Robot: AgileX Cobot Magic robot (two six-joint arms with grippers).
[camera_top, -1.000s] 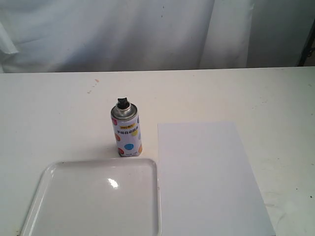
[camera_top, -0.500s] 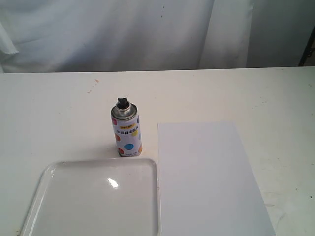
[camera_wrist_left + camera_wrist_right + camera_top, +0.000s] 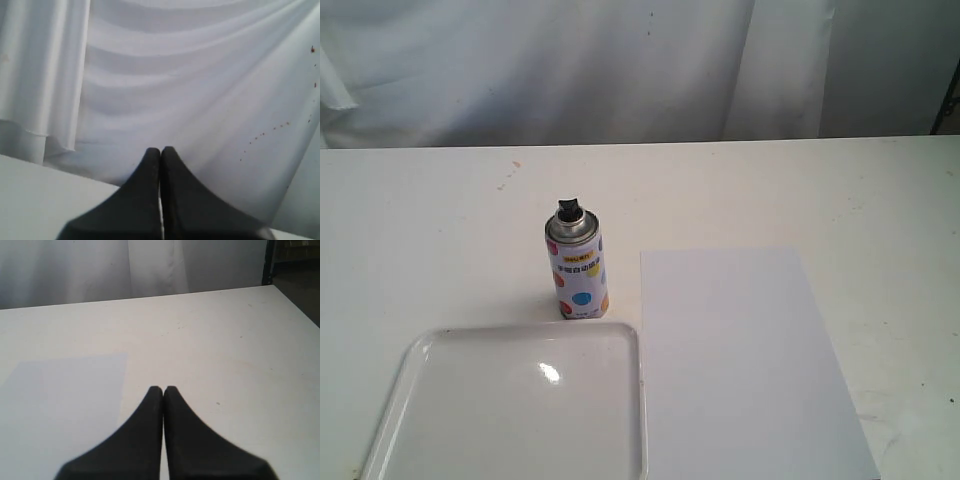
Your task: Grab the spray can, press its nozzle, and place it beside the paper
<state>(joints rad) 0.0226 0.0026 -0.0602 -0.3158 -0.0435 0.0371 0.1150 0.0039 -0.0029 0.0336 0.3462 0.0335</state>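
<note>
1. Spray can [image 3: 578, 272]: white with coloured dots. It stands upright on the table [image 3: 420, 220], left of centre in the exterior view, with nothing gripping it.
2. Nozzle [image 3: 568, 209]: a black button on the can's silver top, untouched.
3. Paper [image 3: 745, 360]: a plain white sheet lying flat to the right of the can, near it but not touching.
4. Tray [image 3: 500, 420]: glossy white with rounded corners. It lies just in front of the can, its right rim alongside the paper's left edge.
5. Curtain [image 3: 570, 70]: white cloth hanging behind the table.
6. Left gripper [image 3: 160, 150]: black fingers pressed together and holding nothing. It points at the curtain and does not appear in the exterior view.
7. Right gripper [image 3: 163, 389]: fingers pressed together and empty, above the table beside the paper's edge.
</note>
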